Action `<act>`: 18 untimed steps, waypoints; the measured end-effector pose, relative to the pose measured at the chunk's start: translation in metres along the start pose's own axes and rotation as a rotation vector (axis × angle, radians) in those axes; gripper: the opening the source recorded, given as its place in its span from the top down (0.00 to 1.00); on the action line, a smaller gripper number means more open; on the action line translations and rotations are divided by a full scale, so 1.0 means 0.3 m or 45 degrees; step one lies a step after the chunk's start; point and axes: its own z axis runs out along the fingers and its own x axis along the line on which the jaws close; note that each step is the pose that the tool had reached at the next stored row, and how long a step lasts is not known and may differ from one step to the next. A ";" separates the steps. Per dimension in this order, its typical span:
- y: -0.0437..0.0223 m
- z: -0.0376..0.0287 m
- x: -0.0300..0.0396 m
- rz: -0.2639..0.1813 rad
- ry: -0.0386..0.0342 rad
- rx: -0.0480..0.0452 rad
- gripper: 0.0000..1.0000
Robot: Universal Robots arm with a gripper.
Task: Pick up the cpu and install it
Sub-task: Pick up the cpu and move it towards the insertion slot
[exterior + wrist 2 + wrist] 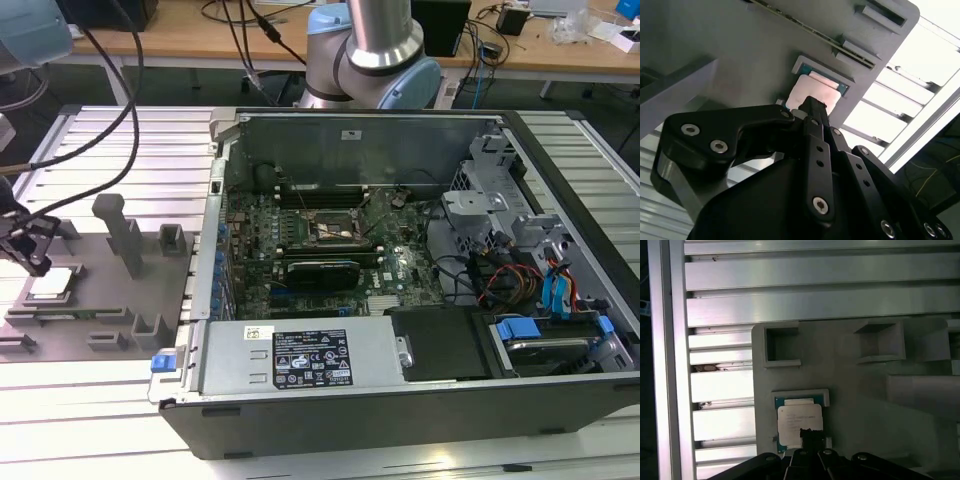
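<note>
The cpu is a small square chip with a pale metal top, lying flat in its seat on the grey fixture plate at the exterior view's left. My gripper hangs just above it, shut, its fingers meeting in one narrow tip. Both wrist views show that tip over the edge of the cpu; whether it touches the chip I cannot tell. The open computer case lies in the middle, and the socket on its motherboard is open and bare.
Grey fixture blocks stand on the plate beside the cpu, one of them a tall post. Black cables run over the ribbed aluminium table to the arm. The case walls rise around the motherboard, with drive bays and wiring at the exterior view's right.
</note>
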 end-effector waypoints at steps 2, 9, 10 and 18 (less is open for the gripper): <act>0.000 0.003 0.000 0.000 -0.0002 0.000 0.89; -0.002 0.050 0.003 0.000 0.0110 0.002 0.89; -0.002 0.053 0.003 0.000 0.0118 0.003 0.89; -0.001 0.073 0.004 0.000 0.0163 0.005 0.89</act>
